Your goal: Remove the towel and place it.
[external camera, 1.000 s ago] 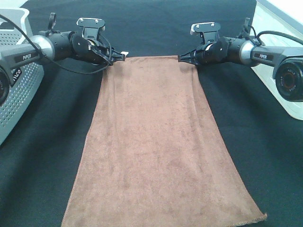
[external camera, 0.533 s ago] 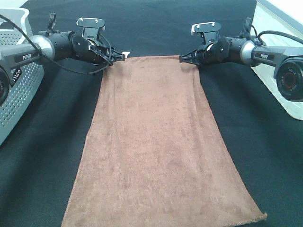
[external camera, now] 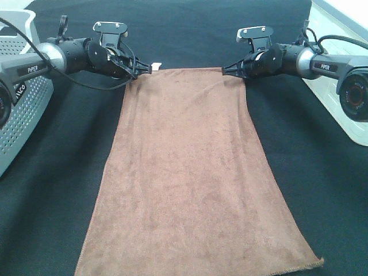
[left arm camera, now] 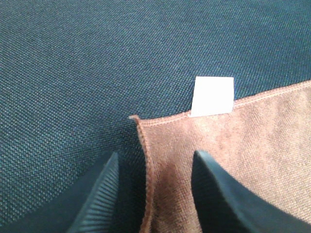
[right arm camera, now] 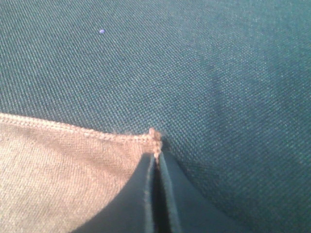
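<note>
The brown towel (external camera: 190, 172) lies spread flat on the black table cloth (external camera: 52, 201), reaching from the far middle to the near edge. Its white tag (external camera: 155, 66) sticks out at the far left corner. My left gripper (external camera: 144, 70) is low at that corner. In the left wrist view it (left arm camera: 153, 194) is open, its fingers (left arm camera: 99, 196) on either side of the towel's side hem (left arm camera: 243, 145), near the tag (left arm camera: 212, 96). My right gripper (external camera: 225, 69) is at the far right corner. In the right wrist view it (right arm camera: 155, 165) is shut on the towel's corner hem (right arm camera: 58, 165).
A white perforated basket (external camera: 23, 103) stands at the left edge of the table. A white surface (external camera: 345, 98) borders the cloth at the right. Black cables run along both arms.
My right gripper has shifted a little to the right, pulling the towel's far right corner with it, so the far edge is wider. The left arm has barely moved.
</note>
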`<state>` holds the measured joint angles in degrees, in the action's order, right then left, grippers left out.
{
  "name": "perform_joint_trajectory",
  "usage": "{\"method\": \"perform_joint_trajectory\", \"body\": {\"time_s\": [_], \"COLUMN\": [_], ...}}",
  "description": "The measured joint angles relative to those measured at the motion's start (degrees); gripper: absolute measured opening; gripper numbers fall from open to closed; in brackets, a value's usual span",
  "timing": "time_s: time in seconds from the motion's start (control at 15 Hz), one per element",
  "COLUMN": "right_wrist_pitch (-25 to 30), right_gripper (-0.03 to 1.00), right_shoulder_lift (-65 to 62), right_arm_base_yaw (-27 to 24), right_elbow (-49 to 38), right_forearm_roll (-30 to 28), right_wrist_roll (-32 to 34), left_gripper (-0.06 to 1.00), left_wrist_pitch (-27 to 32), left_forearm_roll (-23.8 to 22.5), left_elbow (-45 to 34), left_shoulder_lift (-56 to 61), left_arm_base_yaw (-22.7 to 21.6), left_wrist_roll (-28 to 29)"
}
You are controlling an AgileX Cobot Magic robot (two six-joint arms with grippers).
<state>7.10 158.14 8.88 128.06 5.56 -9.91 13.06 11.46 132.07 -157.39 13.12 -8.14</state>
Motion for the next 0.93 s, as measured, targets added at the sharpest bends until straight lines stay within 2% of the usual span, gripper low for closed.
{"method": "perform_joint_trajectory", "body": {"time_s": [0.2, 0.27, 0.33, 0.4, 0.47, 0.6, 0.8, 0.87, 0.93], "right_wrist_pitch": [0.3, 0.9, 2.1, 3.2, 3.2, 5.3, 8.1, 9.6, 14.9], "right_gripper": [0.01, 0.09, 0.25, 0.36, 0.36, 0.53, 0.58, 0.58, 0.58], "right_shoulder_lift": [-0.1, -0.3, -0.8, -1.5, -1.5, -3.9, -8.8, -10.5, -14.3], "right_arm_base_yaw": [-0.1, -0.3, -0.3, -0.5, -0.5, -0.6, -0.2, 0.2, 1.0], "right_elbow": [0.0, 0.0, 0.0, 0.0, 0.0, 0.0, 0.0, 0.0, 0.0], "right_forearm_roll": [0.0, 0.0, 0.0, 0.0, 0.0, 0.3, 2.5, 4.1, 6.2], "right_wrist_roll": [0.0, 0.0, 0.0, 0.0, 0.0, 0.0, 0.0, 0.0, 0.0], "left_gripper": [0.45, 0.46, 0.52, 0.57, 0.57, 0.68, 0.74, 0.74, 0.74], "left_wrist_pitch": [0.1, 0.5, 0.7, 1.1, 1.1, 2.3, 6.4, 9.2, 15.4], "left_forearm_roll": [0.8, 1.0, 1.0, 1.0, 1.0, 1.0, 1.0, 0.6, -0.5], "left_elbow": [0.0, 0.0, 0.0, 0.0, 0.0, 0.0, 0.0, 0.0, 0.0], "left_shoulder_lift": [0.0, 0.0, 0.0, 0.0, 0.0, 0.3, 3.7, 5.8, 9.4], "left_arm_base_yaw": [0.0, 0.0, 0.0, 0.0, 0.0, 0.0, 0.0, 0.0, 0.0], "left_wrist_roll": [0.0, 0.0, 0.2, 0.9, 0.9, 2.0, 2.2, 2.2, 2.2]}}
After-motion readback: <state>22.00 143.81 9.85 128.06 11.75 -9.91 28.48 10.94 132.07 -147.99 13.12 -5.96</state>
